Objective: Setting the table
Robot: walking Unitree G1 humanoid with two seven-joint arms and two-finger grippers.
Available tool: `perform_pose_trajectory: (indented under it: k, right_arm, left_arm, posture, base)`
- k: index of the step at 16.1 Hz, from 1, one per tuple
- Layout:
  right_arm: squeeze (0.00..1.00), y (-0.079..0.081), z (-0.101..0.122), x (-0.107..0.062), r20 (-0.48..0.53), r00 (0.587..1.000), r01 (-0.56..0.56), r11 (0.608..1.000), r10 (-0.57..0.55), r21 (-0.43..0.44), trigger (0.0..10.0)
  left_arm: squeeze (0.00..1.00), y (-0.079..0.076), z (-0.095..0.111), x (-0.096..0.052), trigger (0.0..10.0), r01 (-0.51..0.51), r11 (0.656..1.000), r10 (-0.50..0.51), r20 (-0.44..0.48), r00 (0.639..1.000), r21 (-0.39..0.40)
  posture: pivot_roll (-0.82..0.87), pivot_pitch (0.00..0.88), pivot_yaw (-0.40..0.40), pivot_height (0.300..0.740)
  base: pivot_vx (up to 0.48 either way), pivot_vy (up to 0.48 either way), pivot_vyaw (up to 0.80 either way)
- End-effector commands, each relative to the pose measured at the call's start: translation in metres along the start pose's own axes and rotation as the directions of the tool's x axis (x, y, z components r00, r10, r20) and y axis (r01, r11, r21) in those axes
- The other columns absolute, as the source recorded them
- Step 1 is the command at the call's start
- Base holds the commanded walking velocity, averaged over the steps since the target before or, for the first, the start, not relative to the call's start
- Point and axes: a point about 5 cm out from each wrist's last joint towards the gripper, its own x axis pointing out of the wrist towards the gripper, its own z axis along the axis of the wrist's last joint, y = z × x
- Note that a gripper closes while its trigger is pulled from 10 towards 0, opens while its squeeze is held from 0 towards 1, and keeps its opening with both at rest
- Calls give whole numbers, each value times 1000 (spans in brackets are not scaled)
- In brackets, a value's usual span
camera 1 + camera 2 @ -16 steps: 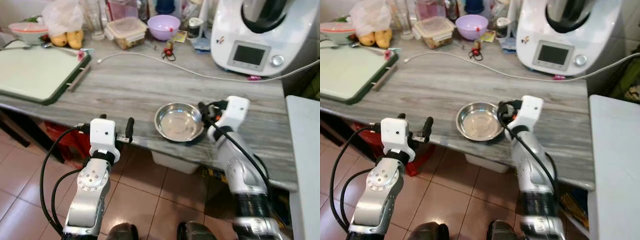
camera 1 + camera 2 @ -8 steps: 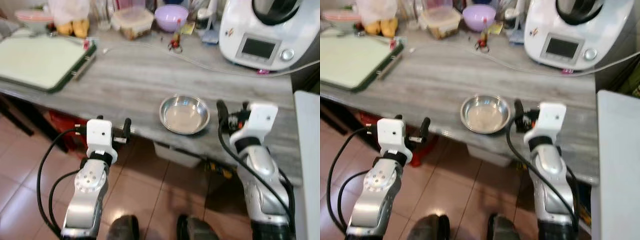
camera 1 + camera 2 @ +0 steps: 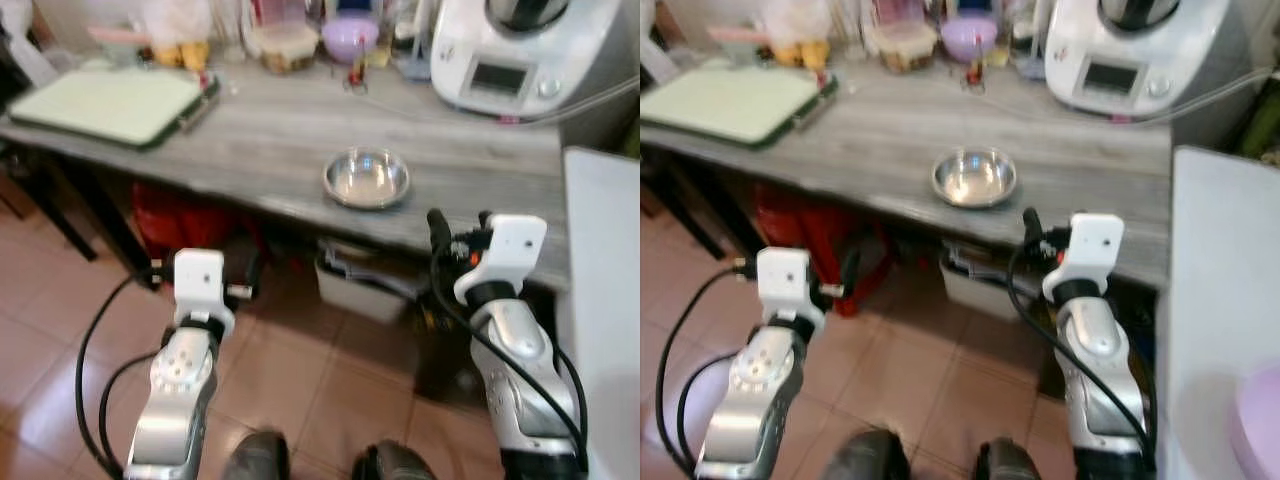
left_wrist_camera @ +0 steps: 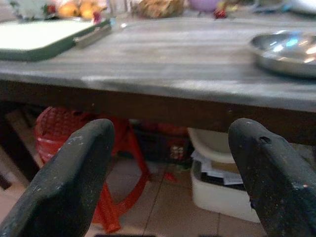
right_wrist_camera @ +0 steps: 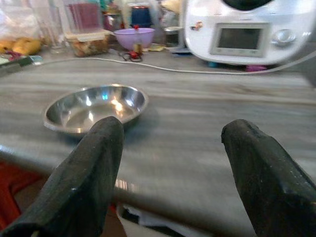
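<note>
— Roughly, then: stood back from the grey wood-grain table, both arms raised short of its near edge, over the tiled floor. Where was the bowl?

— Sat near the table's front edge, right of centre: steel bowl, upright, alone on bare wood, well clear of the clutter along the back.

— And which way from the hands?

— Ahead of both. Lay forward and a little to the left of the right hand; forward and well off to the right of the left hand. Right hand clearly the nearer, judging by the head views. No long axis to worry about, being round.

— State of the hands?

— Both spread wide, holding nothing. Left fingers framed the table's edge and the red stool beneath; right fingers framed bare wood, not touching the bowl.

— Looked like what, the bowl?

— Shallow, shiny, thin-rimmed, empty, with bright glints inside. Probably light and slippery; likely best pinched at the rim nearest the right hand.

— Anything behind it?

— White kitchen machine at the back right, green-edged cutting board far left, purple bowl at the rear.
</note>
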Motion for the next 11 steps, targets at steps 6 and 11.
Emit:
perform_pose_trajectory:
  k: [6, 11]
  right_arm:
    - [0, 0, 11, 0, 59, 998, -6, 999, 8, -42, 10000]
    - [0, -2, 7, 3, 32, 999, 18, 1000, -18, -8, 10000]
  left_arm:
    - [0, -1, 0, -1, 10000, 12, 1000, -12, -2, 1000, -5]
    - [0, -2, 1, 1, 10000, 21, 1000, -21, 3, 1000, -7]
  posture:
    - [10, 62, 21, 740]
    - [11, 58, 19, 740]
  base:
    - [-350, 0, 0]
    - [-335, 0, 0]
